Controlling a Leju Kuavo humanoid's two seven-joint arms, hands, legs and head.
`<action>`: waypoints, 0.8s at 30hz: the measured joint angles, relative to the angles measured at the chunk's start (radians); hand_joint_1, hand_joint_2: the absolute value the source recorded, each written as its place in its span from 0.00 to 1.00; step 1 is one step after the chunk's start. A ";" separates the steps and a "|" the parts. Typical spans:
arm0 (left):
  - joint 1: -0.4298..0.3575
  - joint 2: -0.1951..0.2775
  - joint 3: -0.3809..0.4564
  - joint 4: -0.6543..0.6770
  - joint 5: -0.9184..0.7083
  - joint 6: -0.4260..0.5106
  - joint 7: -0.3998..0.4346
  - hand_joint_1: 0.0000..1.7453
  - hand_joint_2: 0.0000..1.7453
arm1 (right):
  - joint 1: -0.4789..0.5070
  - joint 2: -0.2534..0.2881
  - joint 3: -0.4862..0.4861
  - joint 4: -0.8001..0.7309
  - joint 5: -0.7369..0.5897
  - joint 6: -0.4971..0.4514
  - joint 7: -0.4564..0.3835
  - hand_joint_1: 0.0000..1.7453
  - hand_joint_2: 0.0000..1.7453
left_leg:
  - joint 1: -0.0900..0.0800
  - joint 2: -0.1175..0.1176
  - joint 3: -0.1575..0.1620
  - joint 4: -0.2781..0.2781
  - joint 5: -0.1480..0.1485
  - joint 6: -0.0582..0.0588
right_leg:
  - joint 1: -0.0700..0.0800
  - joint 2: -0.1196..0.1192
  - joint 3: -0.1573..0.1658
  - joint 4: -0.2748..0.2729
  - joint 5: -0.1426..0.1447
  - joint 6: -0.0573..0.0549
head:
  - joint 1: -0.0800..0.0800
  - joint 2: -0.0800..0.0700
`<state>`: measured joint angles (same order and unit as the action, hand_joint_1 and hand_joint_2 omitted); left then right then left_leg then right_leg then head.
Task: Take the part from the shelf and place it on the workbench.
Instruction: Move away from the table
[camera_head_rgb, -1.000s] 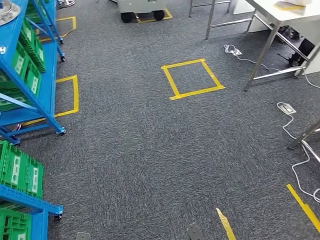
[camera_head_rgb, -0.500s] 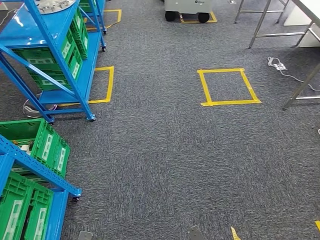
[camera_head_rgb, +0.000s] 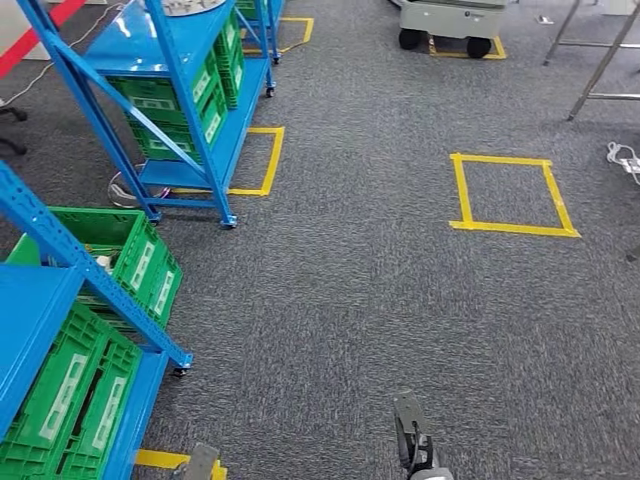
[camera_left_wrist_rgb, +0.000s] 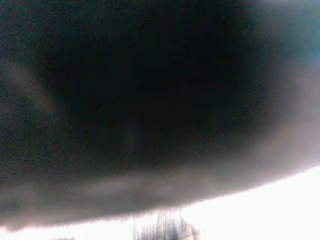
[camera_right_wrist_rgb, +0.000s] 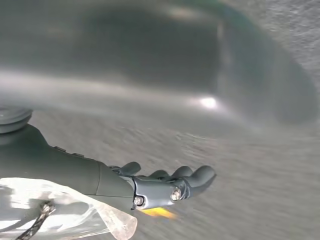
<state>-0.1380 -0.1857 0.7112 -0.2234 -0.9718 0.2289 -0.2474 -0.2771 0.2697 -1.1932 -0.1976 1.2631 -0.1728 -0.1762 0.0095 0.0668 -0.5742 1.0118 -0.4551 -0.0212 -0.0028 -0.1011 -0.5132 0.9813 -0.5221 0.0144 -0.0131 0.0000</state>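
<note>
A rough, matt grey carpet (camera_head_rgb: 362, 280) is seen under glossy blue painted-metal shelving (camera_head_rgb: 177, 95). Green ribbed plastic crates (camera_head_rgb: 83, 390) are stacked within. Yellow tape squares (camera_head_rgb: 513, 195) lie smooth, and the right hand (camera_right_wrist_rgb: 166, 187) is finished in matt grey.

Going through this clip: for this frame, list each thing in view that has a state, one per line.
right hand: fingers loosely curved, apart, holding nothing, hanging over the carpet.
left hand: just a sliver at the picture's edge, state unreadable.
near blue shelf: standing on castors, green crates on its lower levels.
far blue shelf: standing, green crates stacked inside.
yellow tape square: nothing inside.
wheeled cart: parked over a tape mark.
</note>
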 joint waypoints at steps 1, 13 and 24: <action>-0.029 0.005 0.002 -0.008 0.023 -0.023 0.040 0.00 0.00 | 0.004 0.003 0.003 0.009 0.010 -0.025 -0.028 0.00 0.00 | -0.002 -0.006 0.001 -0.007 -0.003 0.005 | 0.004 -0.015 0.002 -0.001 -0.003 0.005 | 0.003 0.000; -0.121 0.042 -0.083 -0.073 0.219 -0.046 0.052 0.00 0.00 | 0.191 -0.044 0.001 0.073 0.080 -0.067 -0.093 0.00 0.00 | -0.002 -0.166 0.001 -0.018 0.002 0.037 | -0.008 0.142 -0.106 0.131 0.005 0.013 | 0.012 0.000; -0.041 0.107 -0.092 -0.094 0.389 -0.092 0.009 0.00 0.00 | 0.122 0.025 0.073 0.051 0.197 -0.057 0.032 0.00 0.00 | 0.004 -0.080 -0.132 0.246 -0.129 -0.021 | -0.006 0.081 -0.041 0.009 0.036 -0.031 | 0.005 0.000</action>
<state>-0.1791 -0.0787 0.6195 -0.3170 -0.5828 0.1373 -0.2380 -0.1546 0.2948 -1.1203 -0.1464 1.4598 -0.2300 -0.1443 0.0131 -0.0131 -0.7063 1.2573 -0.5838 -0.0418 -0.0090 -0.0197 -0.5543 0.9899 -0.4860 -0.0166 -0.0081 0.0001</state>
